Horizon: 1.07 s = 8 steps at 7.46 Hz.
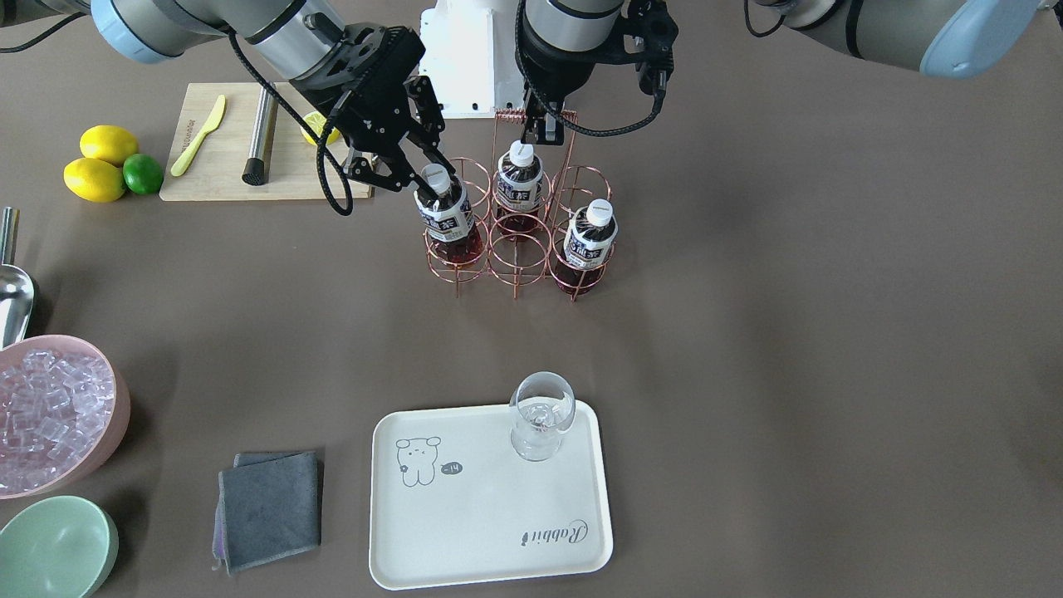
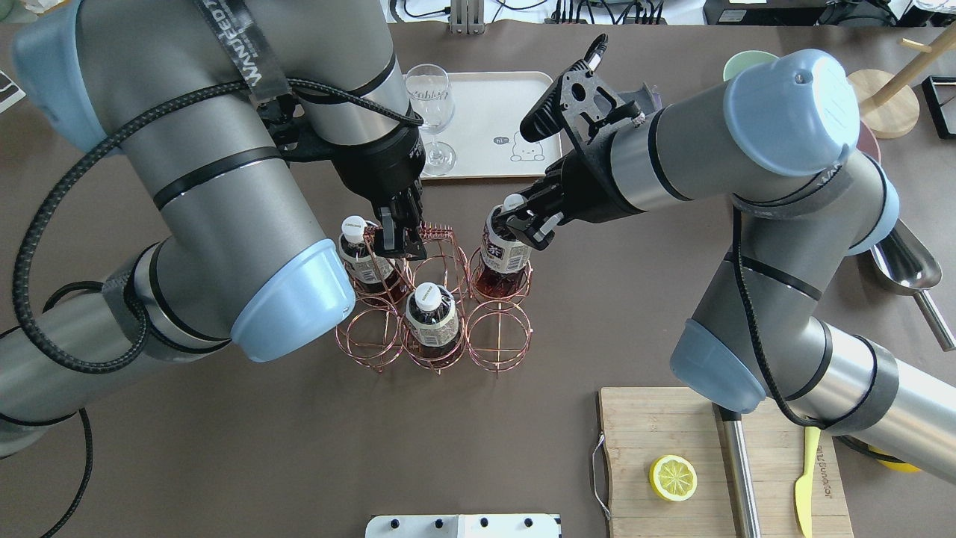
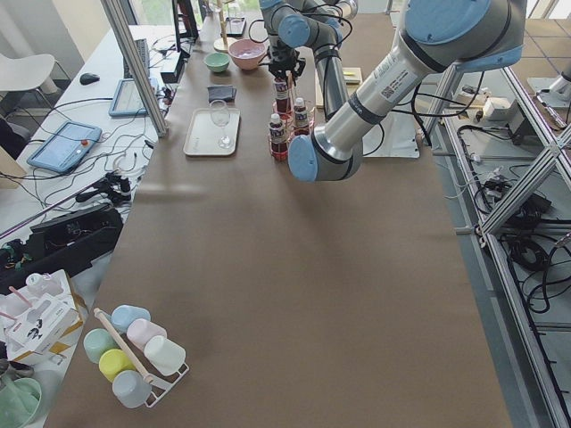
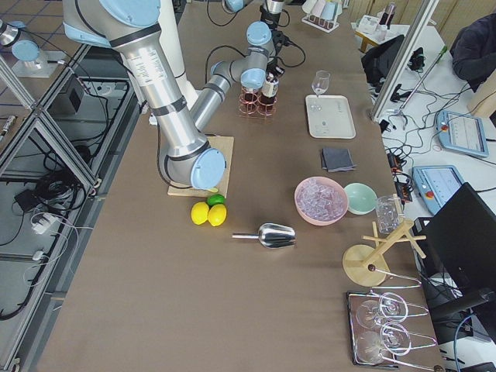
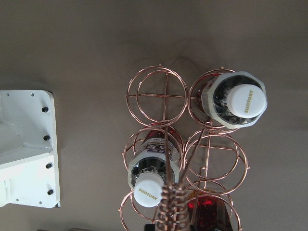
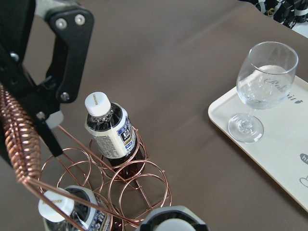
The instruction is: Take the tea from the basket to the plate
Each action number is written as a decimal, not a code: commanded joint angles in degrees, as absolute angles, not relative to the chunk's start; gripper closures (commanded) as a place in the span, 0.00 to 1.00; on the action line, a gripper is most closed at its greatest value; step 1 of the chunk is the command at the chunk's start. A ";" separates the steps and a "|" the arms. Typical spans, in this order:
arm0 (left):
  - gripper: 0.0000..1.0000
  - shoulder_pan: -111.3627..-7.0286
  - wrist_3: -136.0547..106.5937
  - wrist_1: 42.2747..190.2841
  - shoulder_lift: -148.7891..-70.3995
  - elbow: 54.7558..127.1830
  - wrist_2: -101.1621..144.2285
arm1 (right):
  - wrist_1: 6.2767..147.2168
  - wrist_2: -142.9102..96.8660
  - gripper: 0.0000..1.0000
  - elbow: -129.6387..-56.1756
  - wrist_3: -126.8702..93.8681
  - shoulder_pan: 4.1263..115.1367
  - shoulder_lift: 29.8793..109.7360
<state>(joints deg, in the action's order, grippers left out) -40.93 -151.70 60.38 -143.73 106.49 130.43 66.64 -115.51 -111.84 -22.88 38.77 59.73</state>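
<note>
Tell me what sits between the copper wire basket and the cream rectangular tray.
Only bare brown tabletop separates copper wire basket from cream rectangular tray, shown in the front-facing view.

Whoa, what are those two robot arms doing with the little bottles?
The right gripper is closed around the neck of one tea bottle. The bottle leans, with its bottom in a ring of the copper wire basket. The left gripper pinches the basket's tall handle, probably to steady it. Two other bottles stand in other rings. The cream plate holds only a wine glass.
</note>
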 commanded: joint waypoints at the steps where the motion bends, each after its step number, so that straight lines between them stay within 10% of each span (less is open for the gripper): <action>1: 1.00 -40.96 -151.70 60.38 -143.70 106.44 130.43 | 66.71 -115.66 1.00 -113.28 -23.03 38.93 59.68; 8: 1.00 -40.96 -151.70 60.38 -143.70 106.52 130.52 | 76.79 -129.53 1.00 -113.82 -22.77 52.18 52.14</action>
